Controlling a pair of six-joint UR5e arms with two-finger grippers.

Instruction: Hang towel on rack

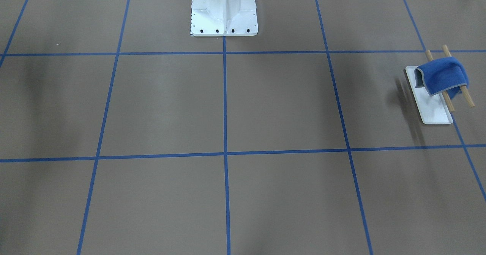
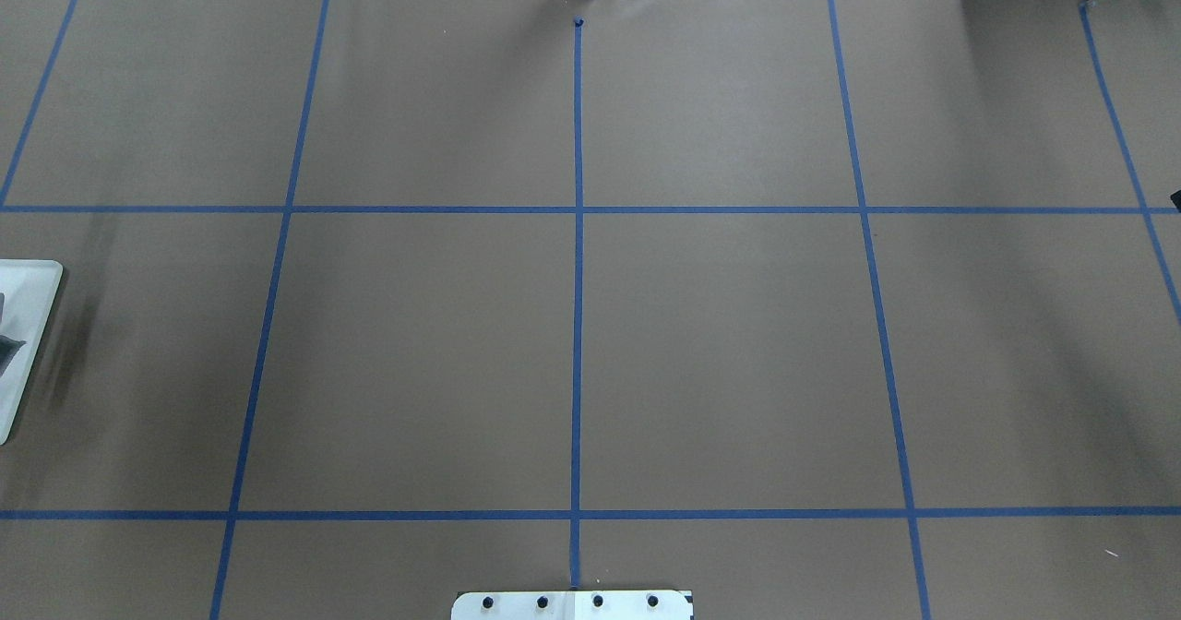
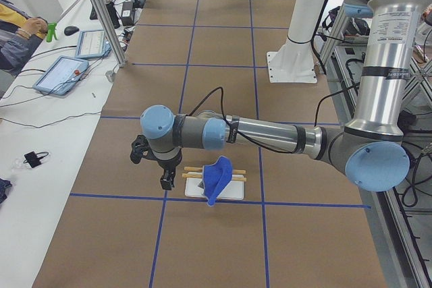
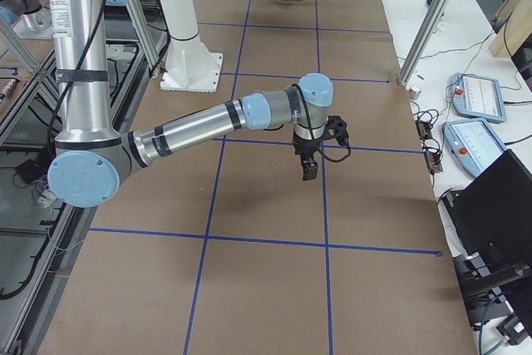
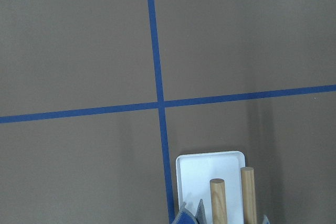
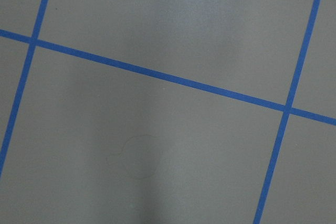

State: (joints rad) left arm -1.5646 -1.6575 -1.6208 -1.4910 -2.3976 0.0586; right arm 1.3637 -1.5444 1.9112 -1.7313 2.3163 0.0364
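Exterior left is the only view that catches the left gripper [image 3: 165, 180]. It hangs fingers-down just beside the rack [image 3: 229, 191], on the side away from the robot. Its jaws are apart, and nothing seems to be held in them. The right gripper [image 4: 309, 169] shows only in the exterior right view, over the bare table [image 4: 274, 205] and well apart from the rack; its jaws are apart too. The towel [image 1: 444, 76] lies draped across both wooden bars [image 1: 470, 99], above the white tray base [image 1: 433, 112], touching neither gripper, so the hanging looks essentially done. The risk now is undoing it. The cloth sits bunched and uneven, and one blue flap drops lower than the rest in the side view, so its own weight could drag it along or off the smooth dowels. The stand also looks light. With the left gripper so near, a sideways or low retreat could clip the bar ends or the tray and tip everything; a straight lift looks safer.
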